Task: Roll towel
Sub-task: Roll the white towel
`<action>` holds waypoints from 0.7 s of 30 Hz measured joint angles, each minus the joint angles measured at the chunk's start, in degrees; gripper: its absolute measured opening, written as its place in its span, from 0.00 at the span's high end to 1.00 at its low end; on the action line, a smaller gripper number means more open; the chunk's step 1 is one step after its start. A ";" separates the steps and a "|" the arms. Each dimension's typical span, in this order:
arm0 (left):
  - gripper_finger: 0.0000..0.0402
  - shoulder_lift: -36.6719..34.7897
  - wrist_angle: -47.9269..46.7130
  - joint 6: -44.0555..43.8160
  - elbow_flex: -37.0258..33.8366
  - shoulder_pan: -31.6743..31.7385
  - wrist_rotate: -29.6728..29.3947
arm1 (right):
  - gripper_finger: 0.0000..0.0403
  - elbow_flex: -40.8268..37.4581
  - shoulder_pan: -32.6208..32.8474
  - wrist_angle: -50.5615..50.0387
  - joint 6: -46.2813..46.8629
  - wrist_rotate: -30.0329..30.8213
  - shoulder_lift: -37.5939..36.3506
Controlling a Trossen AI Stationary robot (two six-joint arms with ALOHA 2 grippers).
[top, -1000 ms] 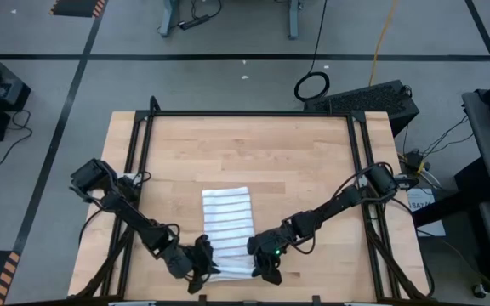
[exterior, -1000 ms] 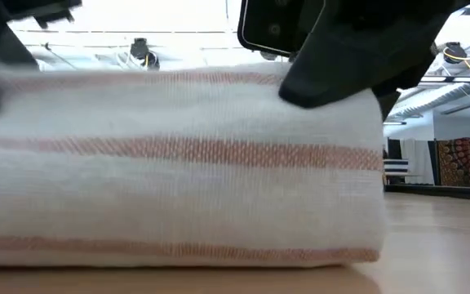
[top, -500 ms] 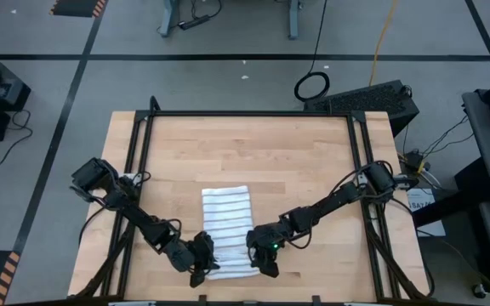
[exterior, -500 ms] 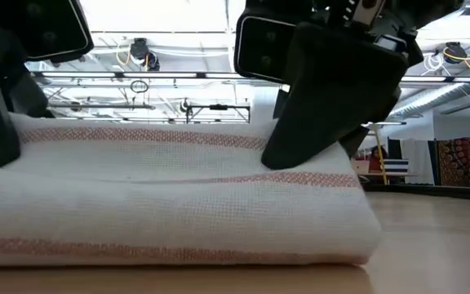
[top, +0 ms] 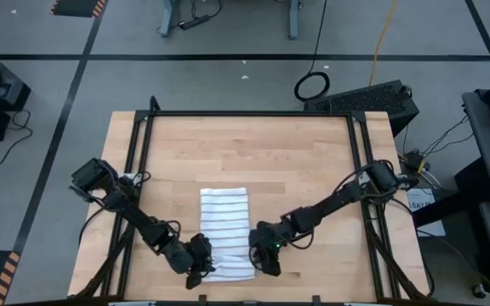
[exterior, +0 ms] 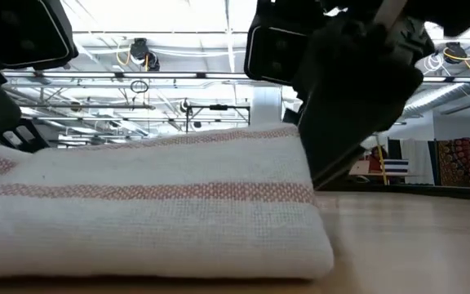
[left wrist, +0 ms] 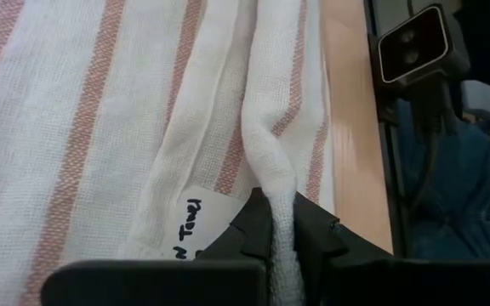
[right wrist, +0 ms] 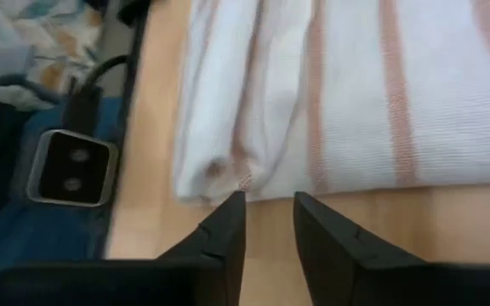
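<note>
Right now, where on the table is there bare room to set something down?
Bare wood runs between the towel's far edge and the table's far frame rail, and down both sides of the towel. The near edge is crowded: the left gripper pinches the towel's roll there, and the right gripper sits open just beside it.

The thin white red-striped cloth towel [exterior: 145,208] is cut off at the low view's left edge (its small white tag's [left wrist: 196,223] handwriting is partly hidden in the left wrist view).
</note>
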 joint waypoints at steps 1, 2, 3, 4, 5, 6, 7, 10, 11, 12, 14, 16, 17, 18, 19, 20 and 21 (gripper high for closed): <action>0.95 0.00 0.02 0.06 0.00 0.00 -0.12 | 0.76 0.00 0.35 0.01 -0.62 1.12 -0.09; 0.95 0.00 0.02 0.08 0.00 0.00 -0.17 | 0.75 0.00 0.82 0.31 -1.13 2.62 -0.20; 0.95 0.00 0.03 0.10 0.00 0.01 -0.27 | 0.75 0.00 1.35 0.95 -1.44 3.87 -0.40; 0.95 0.00 0.07 0.10 0.00 -0.01 -0.35 | 0.74 0.06 1.96 1.57 -2.10 5.29 -0.51; 0.95 0.00 0.11 0.12 0.00 -0.01 -0.45 | 0.74 0.11 2.63 1.91 -2.70 6.57 -0.54; 0.95 0.00 0.15 0.16 0.00 -0.03 -0.55 | 0.74 0.11 3.32 1.91 -3.19 7.86 -0.54; 0.94 0.00 0.15 0.20 0.02 -0.03 -0.61 | 0.74 0.11 3.99 1.70 -3.67 9.17 -0.52; 0.93 0.00 0.18 1.17 0.02 -0.06 -0.84 | 0.74 0.09 5.67 1.30 -4.12 13.29 -0.52; 0.91 0.00 0.20 1.19 0.04 -0.15 -0.94 | 0.74 0.09 6.15 1.14 -4.33 14.38 -0.66; 0.89 0.00 0.20 1.21 0.04 -0.20 -0.97 | 0.75 0.09 6.56 0.87 -4.57 15.20 -0.81; 0.83 0.00 0.20 1.21 0.07 -0.21 -0.99 | 0.76 0.09 7.00 0.99 -4.77 15.54 -1.17; 0.78 0.00 0.22 1.21 0.07 -0.21 -0.96 | 0.78 0.09 7.31 0.42 -5.22 16.35 -1.72; 0.75 0.00 0.23 1.21 0.07 -0.21 -0.93 | 0.78 0.09 7.46 0.36 -5.54 17.60 -1.99; 0.73 0.00 0.30 1.23 0.07 -0.21 -0.39 | 0.79 0.09 7.61 0.26 -6.19 19.46 -2.28; 0.71 -0.03 0.42 1.22 0.09 -0.20 0.73 | 0.80 0.09 7.62 0.34 -6.97 20.97 -2.42; 0.70 -0.13 0.43 1.21 0.09 -0.14 1.83 | 0.81 0.11 7.56 0.65 -7.80 22.16 -2.46; 0.69 -0.24 0.44 1.21 0.09 -0.14 3.07 | 0.82 0.13 7.52 0.69 -8.69 22.59 -2.46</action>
